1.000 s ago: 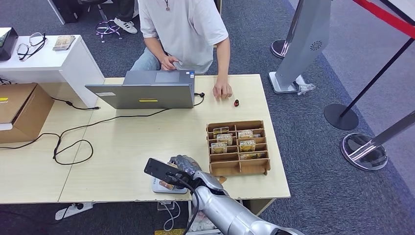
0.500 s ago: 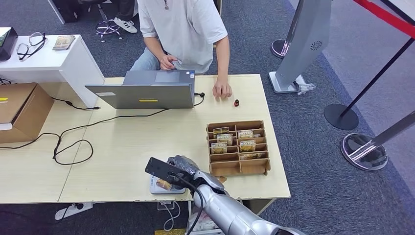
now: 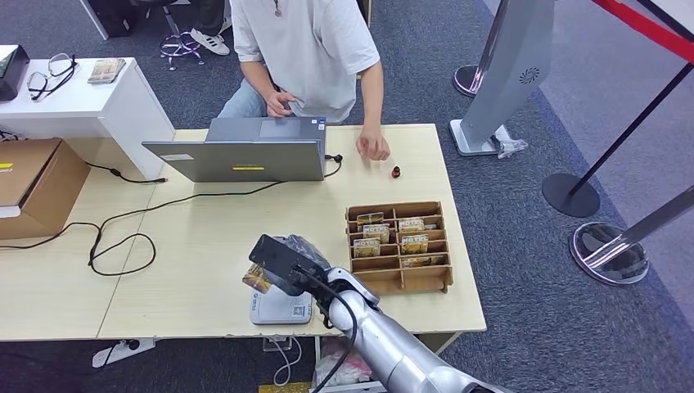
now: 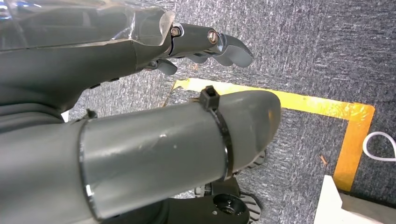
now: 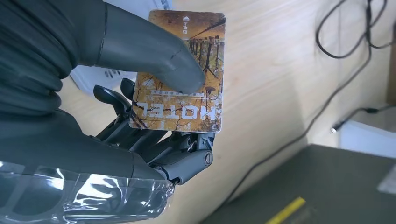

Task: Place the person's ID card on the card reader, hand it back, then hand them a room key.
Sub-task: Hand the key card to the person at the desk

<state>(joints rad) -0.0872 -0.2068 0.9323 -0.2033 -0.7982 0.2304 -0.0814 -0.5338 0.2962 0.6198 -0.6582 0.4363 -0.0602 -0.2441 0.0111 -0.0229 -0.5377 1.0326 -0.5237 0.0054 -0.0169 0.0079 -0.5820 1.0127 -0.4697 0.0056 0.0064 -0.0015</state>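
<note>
Right hand (image 3: pixel 301 255), lower centre of the head view, pinches the ID card (image 5: pixel 180 70) above the card reader (image 3: pixel 281 309) on the counter (image 3: pixel 213 237); left hand (image 4: pixel 205 44) hangs empty, fingers apart.

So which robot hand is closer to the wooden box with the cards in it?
The right hand. It is above the table just beside the wooden box, holding a card. The left hand hangs down over the carpet floor, away from the table.
</note>
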